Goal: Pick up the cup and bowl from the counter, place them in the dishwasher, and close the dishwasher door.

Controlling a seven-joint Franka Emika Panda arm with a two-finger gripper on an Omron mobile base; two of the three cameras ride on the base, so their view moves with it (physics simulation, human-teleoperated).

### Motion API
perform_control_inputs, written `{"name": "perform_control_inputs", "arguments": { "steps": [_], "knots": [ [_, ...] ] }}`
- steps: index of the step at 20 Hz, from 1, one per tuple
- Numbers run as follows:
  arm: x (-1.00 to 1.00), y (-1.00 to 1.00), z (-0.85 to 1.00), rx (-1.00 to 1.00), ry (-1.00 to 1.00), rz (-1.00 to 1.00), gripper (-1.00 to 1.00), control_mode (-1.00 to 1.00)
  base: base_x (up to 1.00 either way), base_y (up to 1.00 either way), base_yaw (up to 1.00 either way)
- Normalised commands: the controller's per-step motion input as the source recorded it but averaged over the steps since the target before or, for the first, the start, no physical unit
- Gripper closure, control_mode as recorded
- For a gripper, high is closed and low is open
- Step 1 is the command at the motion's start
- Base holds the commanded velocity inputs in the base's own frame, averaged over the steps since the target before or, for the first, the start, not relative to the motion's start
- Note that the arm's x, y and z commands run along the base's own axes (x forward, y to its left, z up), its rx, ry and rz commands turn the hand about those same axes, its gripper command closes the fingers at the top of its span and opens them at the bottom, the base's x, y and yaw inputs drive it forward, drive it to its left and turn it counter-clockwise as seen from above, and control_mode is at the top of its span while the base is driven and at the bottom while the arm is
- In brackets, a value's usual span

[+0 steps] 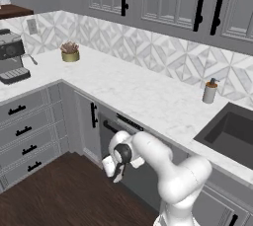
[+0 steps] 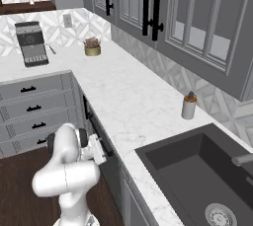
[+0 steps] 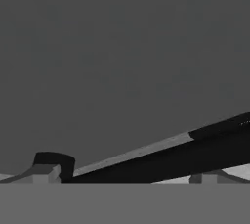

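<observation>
Gripper point(image 1: 117, 171) wide open, empty, low against dishwasher door point(image 1: 141, 173) (flat grey front). One soap dispenser point(image 1: 210, 91), one plant pot point(image 1: 70, 53) on counter point(image 1: 133, 94). Arm bent low.

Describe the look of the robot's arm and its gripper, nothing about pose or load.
The arm is glossy white, built of thick rounded segments, with a dark round joint cap at its wrist. No cables or markings are visible. The gripper has a white boxy body with two small dark fingers; in the hand view the fingertips look grey with dark tops.
</observation>
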Motion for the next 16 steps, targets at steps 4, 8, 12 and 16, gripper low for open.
{"name": "perform_control_inputs", "arguments": {
  "steps": [4, 8, 12, 16],
  "knots": [
    [1.00, -1.00, -0.31, 0.00, 0.33, 0.00, -1.00, -1.00, 0.00, 0.00, 0.00],
    [1.00, -1.00, -0.48, 0.05, 0.38, 0.00, -1.00, -1.00, 0.00, 0.00, 0.00],
    [1.00, -0.99, -0.62, 0.12, 0.33, 0.00, -1.00, -1.00, 0.00, 0.00, 0.00],
    [0.83, -0.76, -0.50, 0.16, 0.22, 0.00, -1.00, -1.00, 0.00, 0.00, 0.00]
  ]
}}
